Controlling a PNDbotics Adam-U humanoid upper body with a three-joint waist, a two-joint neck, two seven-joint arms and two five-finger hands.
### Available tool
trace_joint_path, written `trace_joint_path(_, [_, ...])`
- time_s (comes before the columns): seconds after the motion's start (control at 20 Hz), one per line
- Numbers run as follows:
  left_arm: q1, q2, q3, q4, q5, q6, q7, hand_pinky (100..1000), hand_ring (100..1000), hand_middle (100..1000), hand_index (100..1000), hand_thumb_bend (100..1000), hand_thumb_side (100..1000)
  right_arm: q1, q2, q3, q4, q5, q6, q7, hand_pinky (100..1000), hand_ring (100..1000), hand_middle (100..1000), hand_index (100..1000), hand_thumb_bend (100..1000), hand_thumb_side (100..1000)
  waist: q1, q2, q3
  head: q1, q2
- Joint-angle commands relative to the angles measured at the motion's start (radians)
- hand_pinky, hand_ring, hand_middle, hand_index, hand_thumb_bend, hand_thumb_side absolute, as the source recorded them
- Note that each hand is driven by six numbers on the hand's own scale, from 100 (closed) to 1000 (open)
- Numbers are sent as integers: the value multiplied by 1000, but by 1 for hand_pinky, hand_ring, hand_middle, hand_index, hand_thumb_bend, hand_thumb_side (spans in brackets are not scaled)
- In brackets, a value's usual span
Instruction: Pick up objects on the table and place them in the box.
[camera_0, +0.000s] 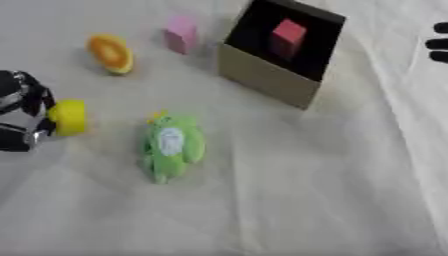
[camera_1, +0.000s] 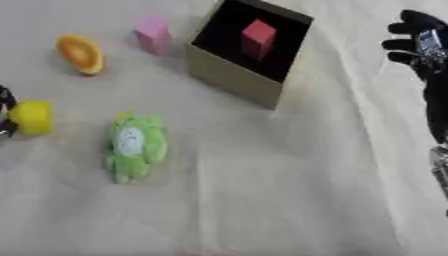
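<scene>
Left eye view: left hand grips round yellow object.

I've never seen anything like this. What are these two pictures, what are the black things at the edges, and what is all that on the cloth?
Both pictures come from the two eyes of a camera in a humanoid robot's head, looking down at a cloth-covered table. The black shapes are its hands. The left hand has its fingers round a small yellow object. The right hand waits with its fingers relaxed, holding nothing. On the cloth lie a green plush toy, an orange slice-shaped toy and a pink block. The open cardboard box already holds a red block.
</scene>
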Motion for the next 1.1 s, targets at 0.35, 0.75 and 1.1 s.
trace_joint_path(0.35, [-143,19,35,-138,53,26,-53,679,521,405,546,100,100,-8,-20,-12,-15,-5,-3,-4,804,775,775,852,100,916,7,-31,-1,-3,-1])
trace_joint_path(0.75, [-406,-110,-35,-32,54,-14,-154,684,524,409,555,100,100,-11,-27,-8,-15,-8,-2,1,803,774,775,852,100,912,17,-38,-19,-1,-1])
trace_joint_path(1.1, [-614,-294,-82,140,33,-76,-187,692,525,413,566,100,100,-30,-30,-5,-15,-10,-5,5,803,774,774,851,100,910,27,-24,-45,6,-20])
